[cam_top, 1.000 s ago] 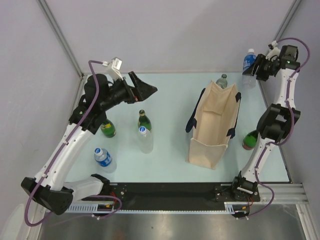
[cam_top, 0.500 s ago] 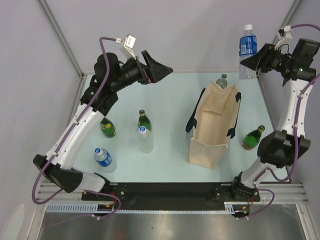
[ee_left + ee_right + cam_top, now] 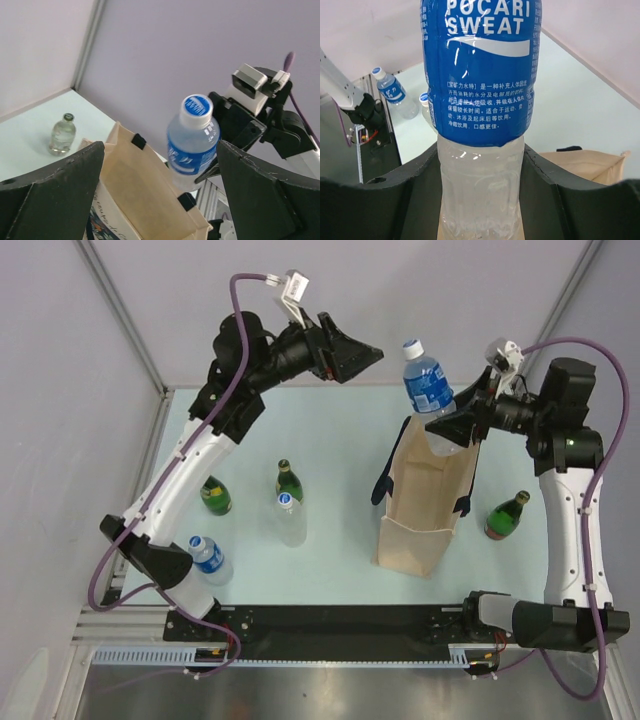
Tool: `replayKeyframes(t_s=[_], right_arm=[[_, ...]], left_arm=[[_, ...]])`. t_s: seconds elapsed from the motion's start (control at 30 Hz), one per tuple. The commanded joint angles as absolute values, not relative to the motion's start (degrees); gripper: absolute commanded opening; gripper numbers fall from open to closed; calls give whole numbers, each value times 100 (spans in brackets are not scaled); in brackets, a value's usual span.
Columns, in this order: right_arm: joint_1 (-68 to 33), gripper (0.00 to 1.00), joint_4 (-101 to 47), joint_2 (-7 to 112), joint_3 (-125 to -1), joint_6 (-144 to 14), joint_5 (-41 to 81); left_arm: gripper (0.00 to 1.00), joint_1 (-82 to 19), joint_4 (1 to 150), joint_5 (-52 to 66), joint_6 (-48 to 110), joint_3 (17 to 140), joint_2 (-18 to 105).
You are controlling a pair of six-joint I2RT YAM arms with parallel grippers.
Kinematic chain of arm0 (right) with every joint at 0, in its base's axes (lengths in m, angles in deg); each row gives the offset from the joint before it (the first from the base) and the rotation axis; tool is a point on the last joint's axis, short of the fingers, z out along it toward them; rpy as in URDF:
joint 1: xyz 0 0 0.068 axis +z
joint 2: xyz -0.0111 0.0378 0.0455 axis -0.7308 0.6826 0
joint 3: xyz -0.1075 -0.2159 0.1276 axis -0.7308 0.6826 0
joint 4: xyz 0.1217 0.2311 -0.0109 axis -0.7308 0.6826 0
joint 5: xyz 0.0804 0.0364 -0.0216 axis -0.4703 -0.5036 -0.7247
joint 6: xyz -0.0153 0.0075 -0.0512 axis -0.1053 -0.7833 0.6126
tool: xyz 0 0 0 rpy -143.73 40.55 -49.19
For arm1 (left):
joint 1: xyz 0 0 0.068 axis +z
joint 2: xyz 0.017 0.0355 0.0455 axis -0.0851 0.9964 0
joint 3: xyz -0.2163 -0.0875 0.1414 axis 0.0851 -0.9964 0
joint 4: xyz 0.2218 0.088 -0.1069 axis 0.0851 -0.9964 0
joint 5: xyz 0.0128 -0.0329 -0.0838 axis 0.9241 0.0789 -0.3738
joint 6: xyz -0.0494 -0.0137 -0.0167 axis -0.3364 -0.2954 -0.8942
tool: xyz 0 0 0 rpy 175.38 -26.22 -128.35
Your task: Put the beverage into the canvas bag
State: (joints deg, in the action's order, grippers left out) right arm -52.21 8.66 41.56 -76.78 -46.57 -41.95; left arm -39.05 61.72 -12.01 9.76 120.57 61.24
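The beige canvas bag (image 3: 418, 502) with dark handles stands upright and open, right of the table's middle. My right gripper (image 3: 452, 426) is shut on the lower body of a clear Pocari Sweat bottle (image 3: 428, 392) with a blue label and white cap. It holds the bottle tilted above the bag's far end. In the right wrist view the bottle (image 3: 480, 75) fills the space between the fingers (image 3: 395, 195), with the bag's rim (image 3: 590, 162) below. My left gripper (image 3: 366, 354) is open and empty, raised high at the back. Its view shows the bottle (image 3: 192, 142) over the bag's opening (image 3: 142, 200).
Two green glass bottles (image 3: 216, 496) (image 3: 288, 479), a clear bottle (image 3: 291, 521) and a blue-labelled bottle (image 3: 208, 557) stand left of the bag. Another green bottle (image 3: 505, 516) stands to its right. A small clear bottle (image 3: 62, 133) stands behind the bag.
My right arm has lifted the bottle from the back right corner and swung it left, over the bag's far end. My left arm has risen and moved right, still open.
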Motion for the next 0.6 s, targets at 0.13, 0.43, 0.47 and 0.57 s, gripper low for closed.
replayKeyframes(t_s=[0.13,0.43,0.47,0.57], right_arm=[[-4494,0,695,3808,-7523,-3744,-3824],[-4282,0,466,3878,-7496,-3604,-3666],[-4282,0,475,3878,-7540,-3586,-3674],[-4265,0,440,3922,-7566,-3568,-3683]], left_arm=[[93,-4417,6310,-1500,1079,12167,6148],[78,-4566,5732,-1123,1078,12149,6218],[77,-4575,5678,-1070,1105,12149,6227],[72,-4584,5467,-920,1149,12228,6289]])
